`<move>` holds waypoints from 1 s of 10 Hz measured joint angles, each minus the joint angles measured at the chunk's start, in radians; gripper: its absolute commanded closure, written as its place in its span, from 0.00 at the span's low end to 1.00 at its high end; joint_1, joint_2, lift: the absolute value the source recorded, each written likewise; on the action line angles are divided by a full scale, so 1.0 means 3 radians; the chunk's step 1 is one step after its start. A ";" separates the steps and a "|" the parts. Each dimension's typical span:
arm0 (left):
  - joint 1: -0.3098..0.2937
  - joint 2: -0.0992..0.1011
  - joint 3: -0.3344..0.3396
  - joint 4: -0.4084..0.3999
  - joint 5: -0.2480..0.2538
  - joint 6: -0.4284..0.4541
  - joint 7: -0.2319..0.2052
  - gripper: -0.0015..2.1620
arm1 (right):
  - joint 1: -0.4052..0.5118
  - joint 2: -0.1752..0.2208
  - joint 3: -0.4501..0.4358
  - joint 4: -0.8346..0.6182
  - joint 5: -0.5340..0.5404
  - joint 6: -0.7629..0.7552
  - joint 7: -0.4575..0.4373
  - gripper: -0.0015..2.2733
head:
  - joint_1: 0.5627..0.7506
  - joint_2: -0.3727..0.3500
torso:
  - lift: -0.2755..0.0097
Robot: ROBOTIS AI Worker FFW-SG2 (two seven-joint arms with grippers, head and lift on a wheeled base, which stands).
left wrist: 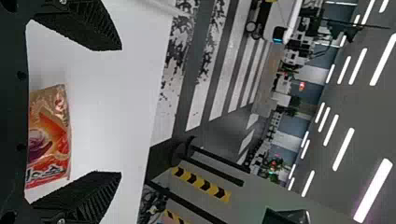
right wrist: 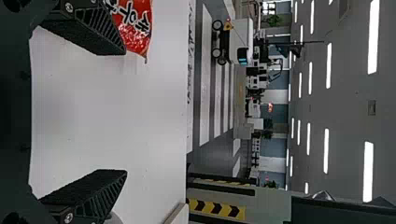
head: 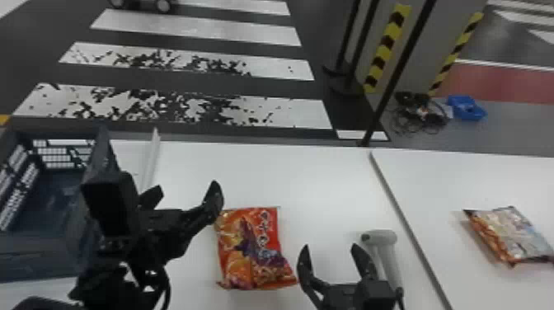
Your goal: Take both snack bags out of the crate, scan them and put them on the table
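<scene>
At the far left from where I'm standing there's a dark blue-grey crate [head: 37,257], its slotted walls upright, and a pale rail [head: 149,165] runs along the white table [head: 264,173] just beside it. In front of the crate's right wall hangs the left gripper [head: 188,186], its jaws spread wide. Next comes the first snack bag, the red-and-orange one [head: 255,247], lying flat on the table between the two arms. Then there's the right gripper [head: 330,245], low over the table near that bag's right edge, its jaws wide apart too. Just beyond its right finger sits the pale grey scanner [head: 380,238], with its handle running back toward the robot, partly behind the gripper. Past the dark seam [head: 406,218] in the tabletop, well apart from everything else, lies the second snack bag, silvery and orange [head: 513,235], a little puffed up. Over on the floor behind I can see tangled cables [head: 420,113] and a blue tray [head: 465,108].
</scene>
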 measured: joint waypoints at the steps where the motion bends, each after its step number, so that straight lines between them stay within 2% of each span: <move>1: 0.0092 0.0105 0.0075 -0.0043 -0.0093 -0.0355 -0.0099 0.02 | -0.0003 0.0001 -0.0011 -0.0063 -0.0004 0.0048 0.0000 0.04 | 0.70 0.34 | 0.64; 3: 0.0285 0.0256 0.0178 -0.0052 -0.0295 -0.1038 -0.0228 0.02 | -0.0035 0.0001 -0.0012 -0.0176 -0.0054 0.0187 0.0015 0.04 | 0.70 0.41 | 0.64; 6: 0.0607 0.0357 0.0326 -0.0041 -0.0597 -0.1576 -0.0255 0.01 | -0.0074 0.0001 -0.0030 -0.0462 -0.0323 0.0832 0.0151 0.04 | 0.70 0.48 | 0.64; 8: 0.0854 0.0414 0.0457 0.0029 -0.0621 -0.2053 -0.0336 0.01 | -0.0076 0.0001 -0.0115 -0.0659 -0.0733 0.1373 0.0349 0.05 | 0.70 0.55 | 0.64; 10: 0.1052 0.0451 0.0569 0.0179 -0.0632 -0.2675 -0.0553 0.02 | -0.0085 0.0004 -0.0280 -0.0952 -0.1106 0.2109 0.0437 0.05 | 0.70 0.57 | 0.64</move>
